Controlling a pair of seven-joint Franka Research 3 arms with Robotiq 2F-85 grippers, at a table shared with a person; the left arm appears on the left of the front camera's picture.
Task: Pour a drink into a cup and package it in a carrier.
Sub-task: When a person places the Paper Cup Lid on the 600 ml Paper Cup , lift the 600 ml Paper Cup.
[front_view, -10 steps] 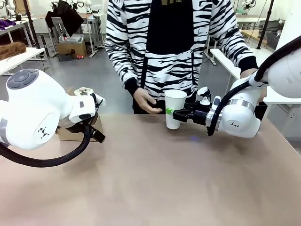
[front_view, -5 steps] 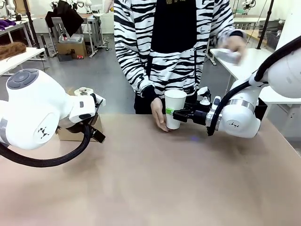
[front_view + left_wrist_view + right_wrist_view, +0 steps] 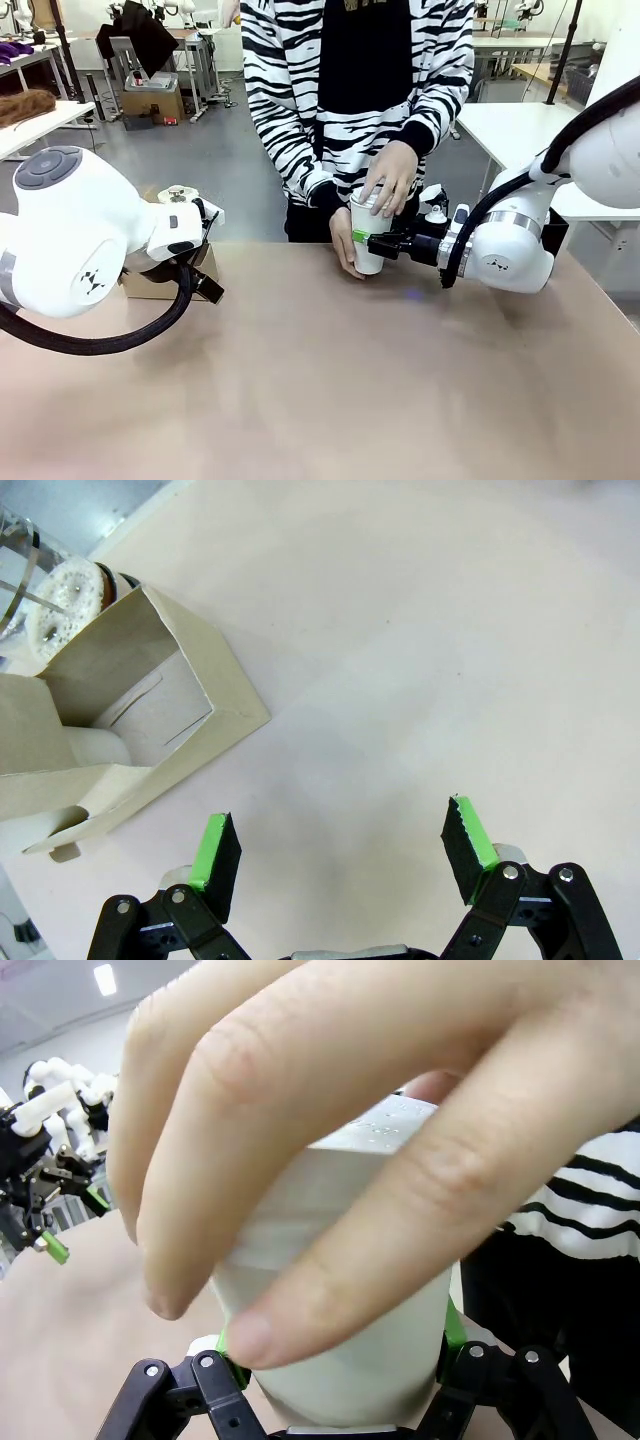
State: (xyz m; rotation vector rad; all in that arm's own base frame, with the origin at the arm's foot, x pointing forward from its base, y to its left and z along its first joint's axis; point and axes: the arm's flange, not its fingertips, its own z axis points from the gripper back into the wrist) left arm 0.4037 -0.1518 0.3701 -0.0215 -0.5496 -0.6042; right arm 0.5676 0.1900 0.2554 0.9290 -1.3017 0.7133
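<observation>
The white paper cup (image 3: 370,256) stands at the table's far middle, with my right gripper (image 3: 362,238) shut on its side from the right. One of the person's hands (image 3: 390,178) presses down on the cup's top, and the other hand (image 3: 340,245) holds its left side. In the right wrist view the cup (image 3: 300,1200) sits between the green pads of the gripper (image 3: 340,1350), under the person's fingers (image 3: 330,1100). The brown cardboard carrier (image 3: 150,285) sits at the far left, partly behind my left arm. My left gripper (image 3: 342,840) hangs open over bare table, beside the carrier (image 3: 150,730).
A clear jug with a white perforated top (image 3: 70,600) stands just behind the carrier. The person stands at the far edge in a striped top (image 3: 300,90). A white side table (image 3: 520,125) is at the back right.
The person's hand came from the side table down onto the cup's top, and the other hand closed around the cup's side. Neither arm has moved.
</observation>
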